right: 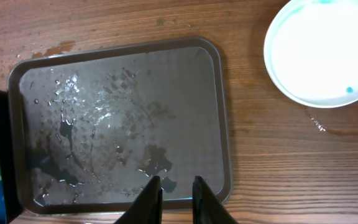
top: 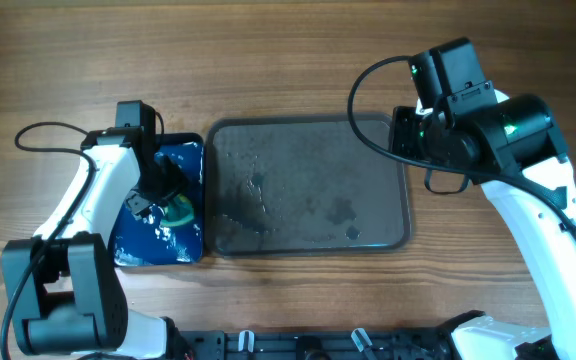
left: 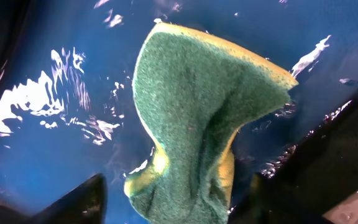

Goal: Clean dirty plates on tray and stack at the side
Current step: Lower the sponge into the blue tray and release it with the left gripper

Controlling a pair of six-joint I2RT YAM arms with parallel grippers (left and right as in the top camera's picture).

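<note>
The dark grey tray (top: 308,185) lies wet and bare at the table's middle, also in the right wrist view (right: 117,118). One white plate (right: 325,50) rests on the wood right of it, with a small blue dot and a teal smear at its rim. In the overhead view the plate is hidden under my right arm. My right gripper (right: 176,180) hovers over the tray's far right corner, fingers slightly parted with nothing between. My left gripper (left: 176,186) is open, its fingers (left: 86,199) either side of a green and yellow sponge (left: 197,106).
The sponge (top: 176,208) lies crumpled on a small glossy blue tray (top: 183,160) that is wet and butts against the grey tray's left side. Water drops mark the wood beside the plate. Cables loop near both arms.
</note>
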